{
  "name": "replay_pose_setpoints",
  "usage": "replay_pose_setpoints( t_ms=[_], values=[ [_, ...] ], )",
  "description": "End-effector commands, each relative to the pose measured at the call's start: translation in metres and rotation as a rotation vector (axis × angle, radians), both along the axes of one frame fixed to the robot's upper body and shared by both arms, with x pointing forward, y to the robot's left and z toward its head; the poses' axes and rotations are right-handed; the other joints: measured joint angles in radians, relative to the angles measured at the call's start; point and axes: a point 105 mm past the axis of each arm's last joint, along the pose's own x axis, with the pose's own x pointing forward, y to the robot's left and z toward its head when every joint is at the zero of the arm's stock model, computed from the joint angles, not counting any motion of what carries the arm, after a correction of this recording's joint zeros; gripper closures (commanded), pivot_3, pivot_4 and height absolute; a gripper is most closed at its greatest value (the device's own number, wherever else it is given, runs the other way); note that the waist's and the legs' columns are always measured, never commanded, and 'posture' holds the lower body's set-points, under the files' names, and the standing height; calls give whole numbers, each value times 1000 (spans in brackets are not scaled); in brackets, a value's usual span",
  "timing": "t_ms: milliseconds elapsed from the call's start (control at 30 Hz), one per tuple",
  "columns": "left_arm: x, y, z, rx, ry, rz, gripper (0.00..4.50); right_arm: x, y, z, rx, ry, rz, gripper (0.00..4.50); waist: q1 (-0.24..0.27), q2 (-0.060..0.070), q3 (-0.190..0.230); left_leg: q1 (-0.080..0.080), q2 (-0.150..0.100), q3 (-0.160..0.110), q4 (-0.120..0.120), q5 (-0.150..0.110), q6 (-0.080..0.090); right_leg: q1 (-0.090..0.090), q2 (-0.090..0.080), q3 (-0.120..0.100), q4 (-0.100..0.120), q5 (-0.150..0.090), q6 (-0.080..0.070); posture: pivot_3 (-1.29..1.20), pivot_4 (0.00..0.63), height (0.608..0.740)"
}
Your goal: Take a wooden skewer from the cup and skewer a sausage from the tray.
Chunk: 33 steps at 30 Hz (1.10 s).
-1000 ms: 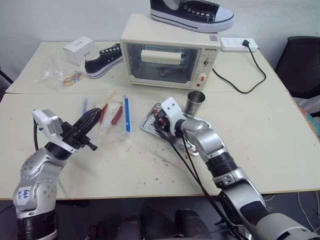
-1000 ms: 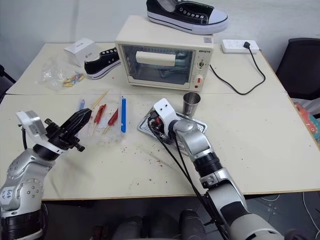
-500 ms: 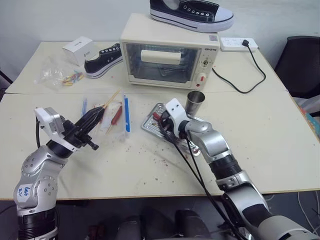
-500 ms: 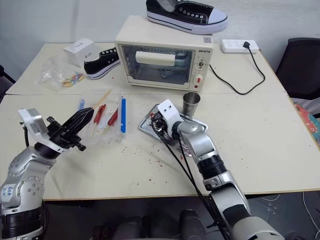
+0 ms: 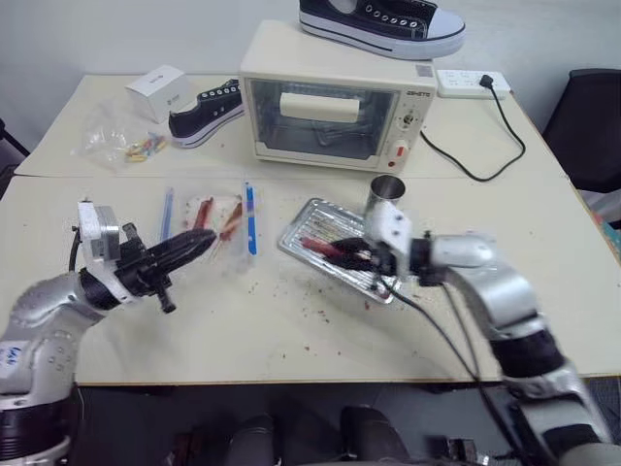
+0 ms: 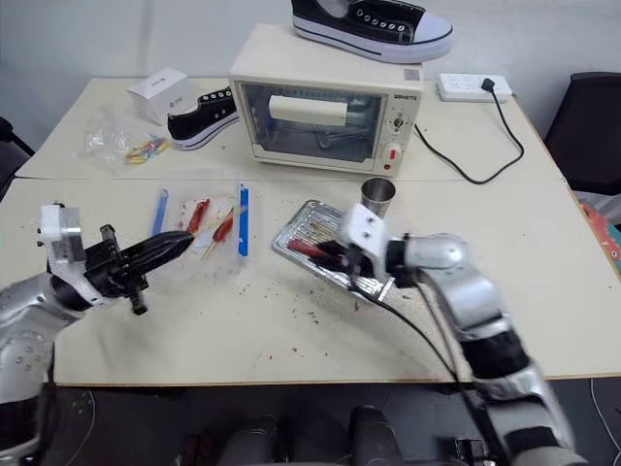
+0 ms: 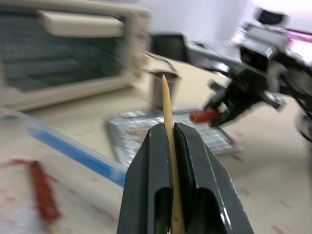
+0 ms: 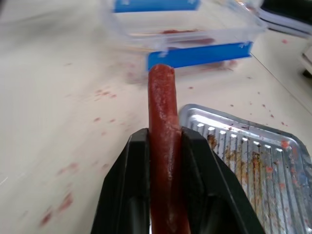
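Observation:
My left gripper is shut on a thin pale wooden skewer, whose pointed tip sticks out past the fingers toward the right arm. Over the tray's near side, my right gripper is shut on a dark red-brown sausage, which juts out toward the left gripper. The left wrist view also shows that sausage held above the table. The ridged, greasy silver tray lies at the table's middle. The steel cup stands upright just behind the tray.
A clear plastic box with blue strips and skewered sausages lies left of the tray. Behind stand a cream toaster oven with a black shoe on top, another shoe, a white box and a power strip.
My right gripper closed on the sausage and lifted it off the tray, drawing back toward me and to the right. My left gripper turned its skewer more toward the right arm. The camera shifted.

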Motion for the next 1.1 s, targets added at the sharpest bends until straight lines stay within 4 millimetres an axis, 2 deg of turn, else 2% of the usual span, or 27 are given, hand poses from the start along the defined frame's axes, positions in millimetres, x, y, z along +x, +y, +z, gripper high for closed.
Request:
replay_pose_setpoints(
  t_ms=[33,133,233,533,800,1100],
  values=[
    [-19,-12,4,38,80,-212,4500,-27,-23,15,-19,2,144,3672,1,0,0,1,0,0,1,0,0,0,0,0,0,0,0,0,150,740],
    [-27,-20,1,101,145,-339,4500,-36,-42,15,-56,26,174,3672,7,0,1,2,1,0,1,0,0,1,0,1,0,0,0,0,150,740],
    [-27,-26,-4,131,173,-402,4500,-42,-47,18,-44,36,195,3672,11,0,1,2,1,0,1,1,-1,0,0,1,1,0,-1,0,150,740],
    [-19,-45,-13,126,165,-468,4500,-55,-36,21,-29,57,236,3672,15,-1,1,1,0,0,4,1,0,0,0,1,5,0,-1,0,150,740],
    [-14,-47,-12,117,151,-470,4500,-57,-26,25,-35,71,248,3672,15,-1,1,1,0,0,5,1,0,0,0,1,7,0,-1,0,150,740],
    [-15,-50,-14,113,156,-486,4500,-57,-23,25,-42,90,236,3672,15,-1,1,1,0,0,6,1,0,0,0,1,8,0,-1,0,150,740]
  ],
)
